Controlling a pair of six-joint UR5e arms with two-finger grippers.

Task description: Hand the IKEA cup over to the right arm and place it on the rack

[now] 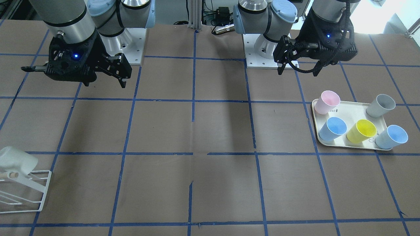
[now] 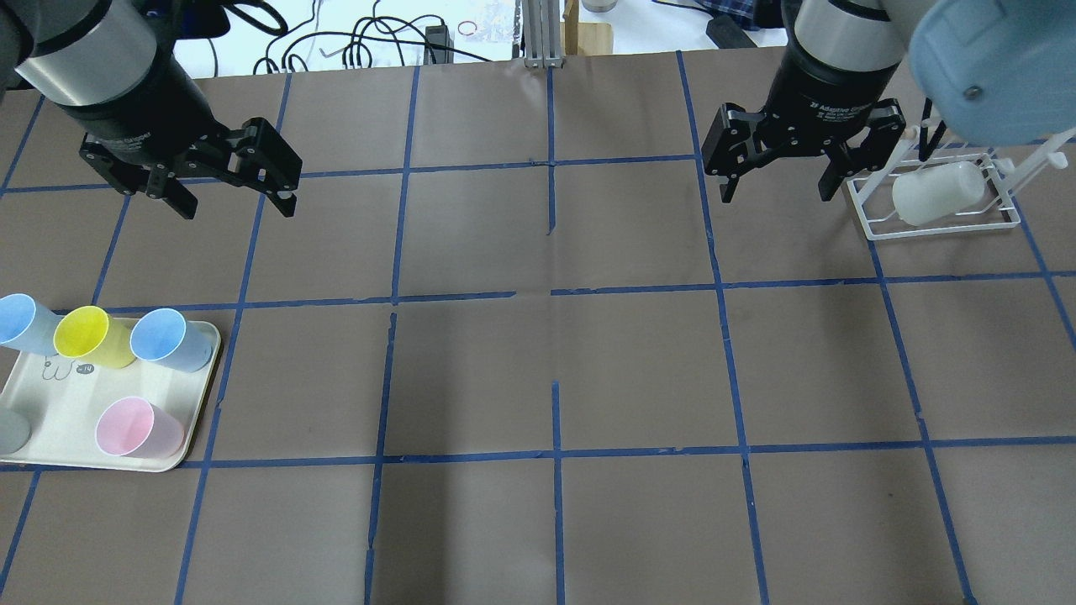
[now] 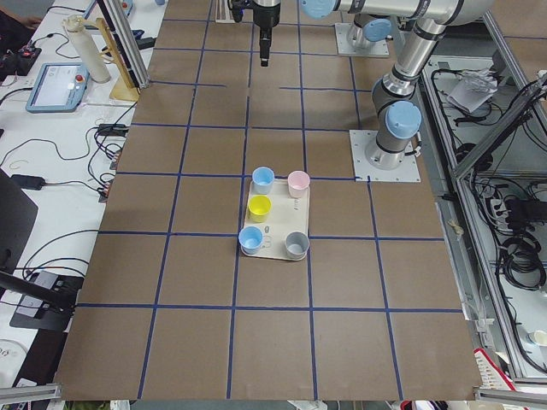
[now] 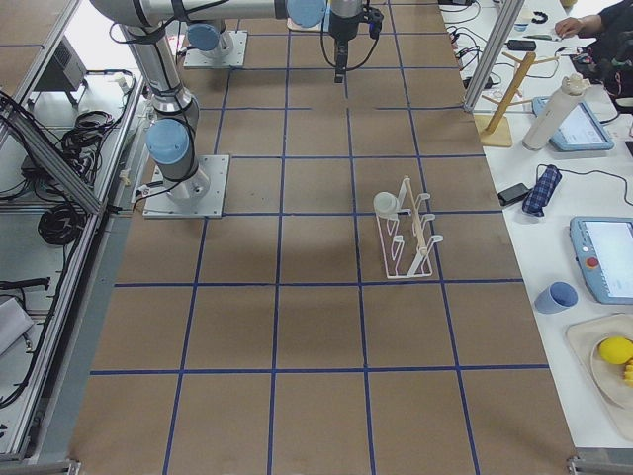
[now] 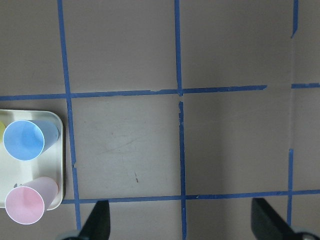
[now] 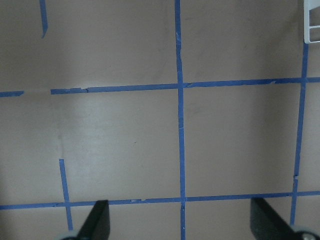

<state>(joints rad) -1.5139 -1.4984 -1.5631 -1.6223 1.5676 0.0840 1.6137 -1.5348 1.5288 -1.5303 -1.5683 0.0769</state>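
Note:
The cream IKEA cup (image 2: 937,193) lies tilted on a prong of the white wire rack (image 2: 874,223) at the table's far right. It also shows in the front view (image 1: 16,160) on the rack (image 1: 44,188), and in the right side view (image 4: 386,205) on the rack (image 4: 407,247). My right gripper (image 2: 777,196) hangs open and empty just left of the rack, apart from the cup; in the front view it (image 1: 73,77) is at the upper left. My left gripper (image 2: 238,202) is open and empty above bare table; in the front view it (image 1: 298,72) is at the upper right.
A cream tray (image 2: 50,420) at the near left holds pink (image 2: 134,427), yellow (image 2: 88,336), grey and two blue cups; it also shows in the front view (image 1: 347,108) and the left wrist view (image 5: 55,165). A rack corner (image 6: 312,25) shows in the right wrist view.

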